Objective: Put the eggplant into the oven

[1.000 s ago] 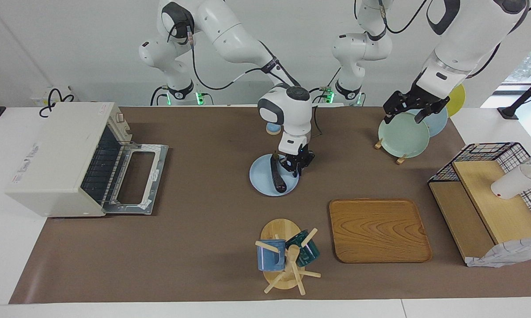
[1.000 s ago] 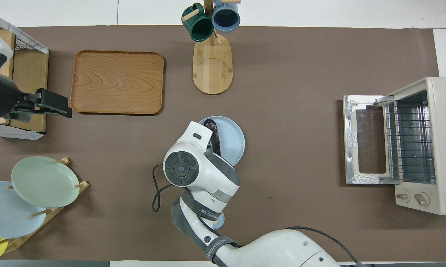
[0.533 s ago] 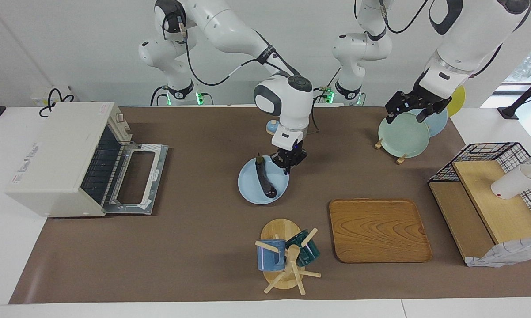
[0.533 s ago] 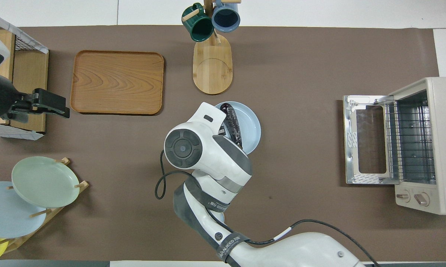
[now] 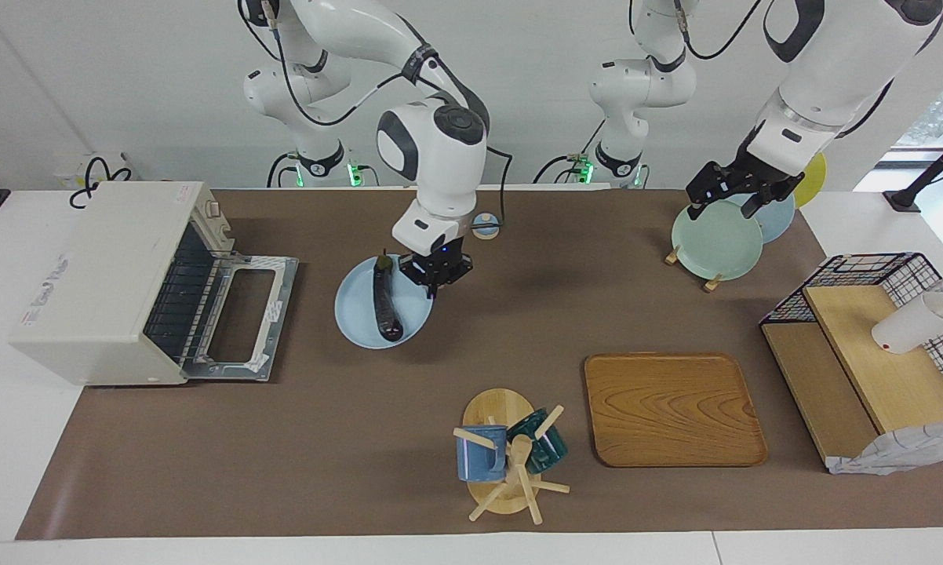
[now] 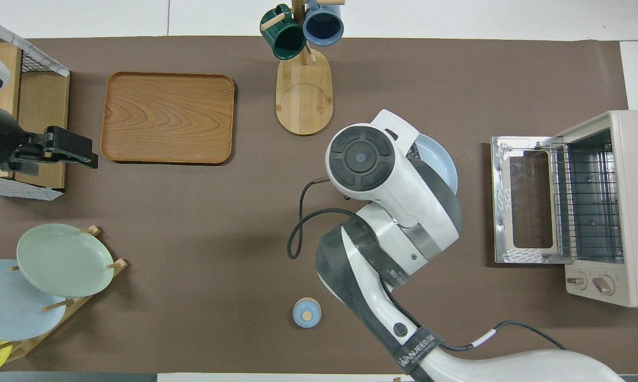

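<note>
Between your right gripper (image 5: 434, 284) and the oven (image 5: 107, 278) hangs the blue plate (image 5: 354, 318), pinched by its rim with fingertips pressed together; the eggplant (image 5: 384, 306) lies on it, long axis running toward and away from the robots, oven door down; your left gripper (image 5: 737, 198) waits spread by the wooden shelf

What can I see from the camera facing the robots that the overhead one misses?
Only the facing view shows the eggplant lying on the light blue plate, and the right gripper, shut on the plate's rim, carrying both. Both views show the oven's knobs; in the overhead one the right arm hides the eggplant. Both show the oven with its door down and the left gripper waiting, open, by the wooden shelf.
</note>
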Controlling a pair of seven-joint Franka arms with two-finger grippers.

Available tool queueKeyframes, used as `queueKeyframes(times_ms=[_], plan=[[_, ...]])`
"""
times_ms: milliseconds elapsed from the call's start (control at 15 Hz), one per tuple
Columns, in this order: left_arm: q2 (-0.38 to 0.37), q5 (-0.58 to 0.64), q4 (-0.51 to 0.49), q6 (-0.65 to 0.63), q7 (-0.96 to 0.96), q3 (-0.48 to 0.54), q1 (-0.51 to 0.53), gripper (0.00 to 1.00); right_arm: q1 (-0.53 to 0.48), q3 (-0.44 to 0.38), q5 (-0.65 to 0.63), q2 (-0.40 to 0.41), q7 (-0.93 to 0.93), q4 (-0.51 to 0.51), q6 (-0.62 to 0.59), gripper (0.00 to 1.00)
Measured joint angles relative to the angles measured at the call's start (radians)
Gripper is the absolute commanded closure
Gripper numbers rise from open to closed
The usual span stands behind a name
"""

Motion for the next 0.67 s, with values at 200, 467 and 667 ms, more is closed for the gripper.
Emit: queueKeyframes(times_ms=[200, 467, 667], plan=[[0.0, 0.0, 0.0, 0.0, 0.0, 0.0, 0.0, 0.0, -0.073, -0.001, 0.0, -0.046, -0.057, -0.089, -0.016, 1.0], [0.0, 0.0, 0.0, 0.0, 0.0, 0.0, 0.0, 0.0, -0.217, -0.003, -0.009, -0.064, -0.236, -0.16, -0.02, 1.0], [0.0, 0.008, 0.0, -0.001, 0.0, 0.0, 0.001, 0.0, -0.336, -0.004, -0.012, -0.076, -0.402, -0.166, -0.033, 1.0]])
